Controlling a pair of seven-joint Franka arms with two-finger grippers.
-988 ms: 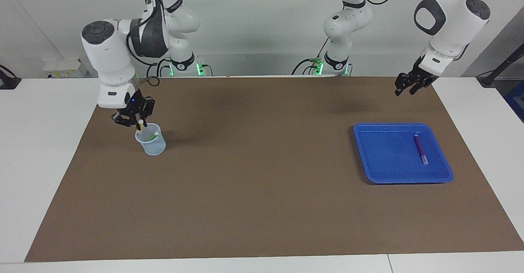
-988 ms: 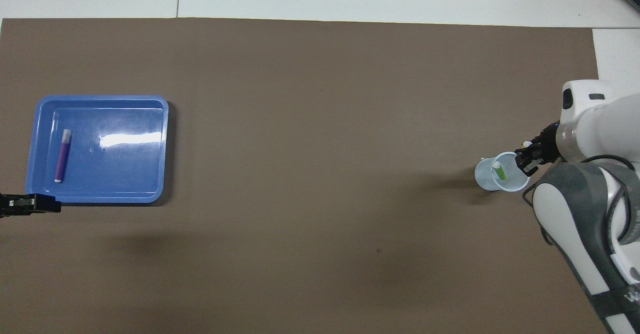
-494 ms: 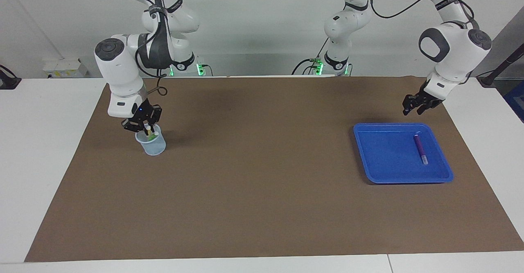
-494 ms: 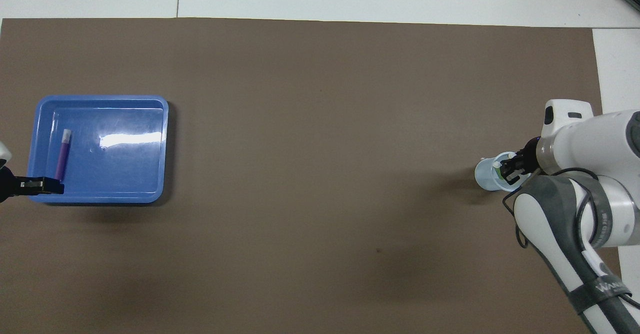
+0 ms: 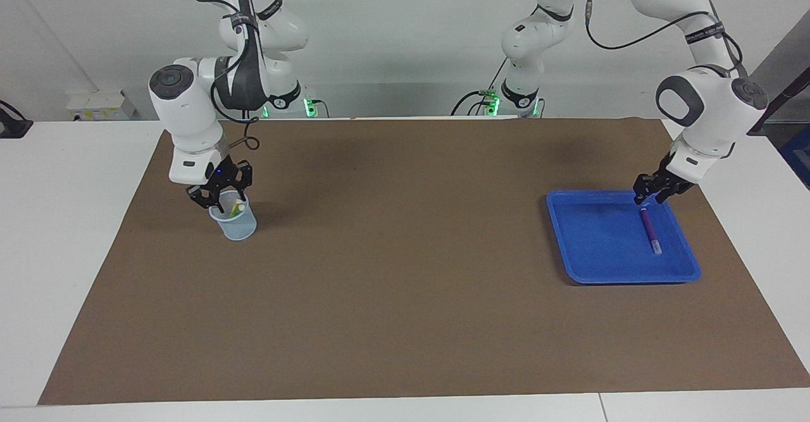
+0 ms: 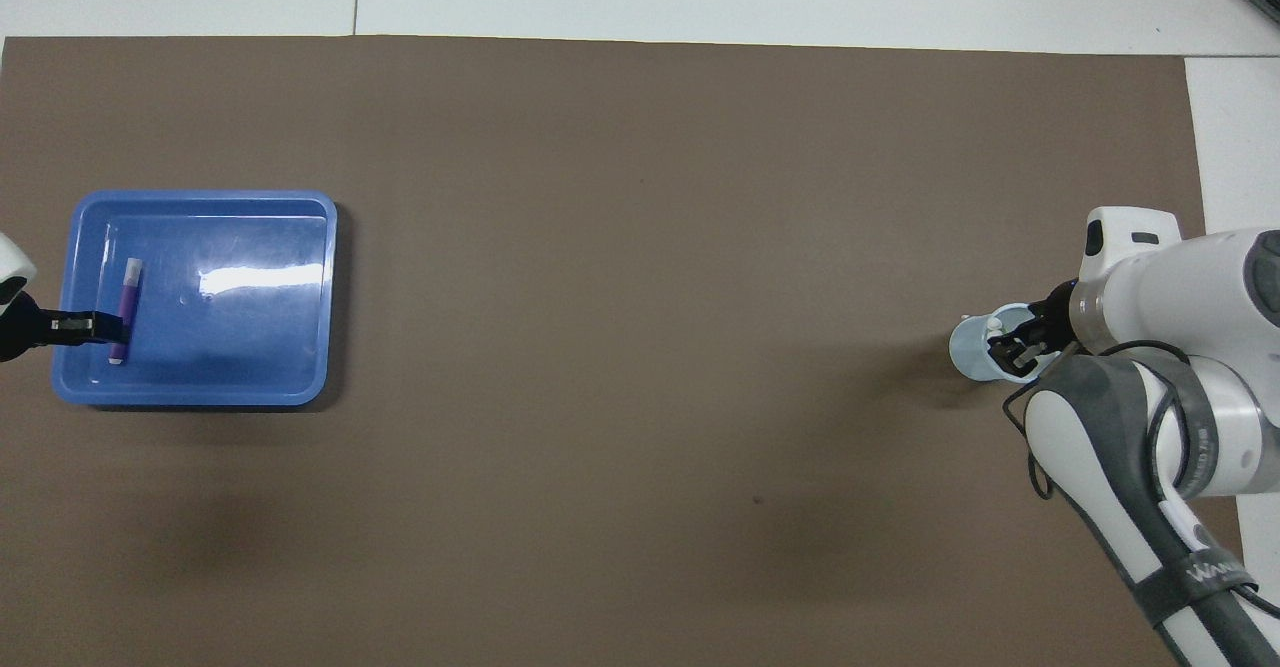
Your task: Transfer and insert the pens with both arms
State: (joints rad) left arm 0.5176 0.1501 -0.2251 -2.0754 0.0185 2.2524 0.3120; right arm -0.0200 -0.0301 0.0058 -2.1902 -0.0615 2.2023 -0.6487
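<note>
Left gripper (image 5: 652, 197): over purple pen (image 5: 650, 229) in blue tray (image 5: 582, 238); finger state unclear.
Right gripper (image 5: 219, 200): at cup (image 5: 235, 224) mouth; finger state unclear.

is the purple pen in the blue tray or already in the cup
In the tray. The slim purple pen lies flat in the shallow blue plastic tray, under the left gripper, not in the translucent cup.

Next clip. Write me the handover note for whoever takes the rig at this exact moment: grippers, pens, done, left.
Right gripper... correction: that is the left gripper, over the purple pen's end nearer the robots, in the blue tray; pen not lifted.
Right gripper: open at the cup's mouth.
Done: yellow pen and green pen in the cup.
Left: grasp purple pen, hand over, insert.
</note>
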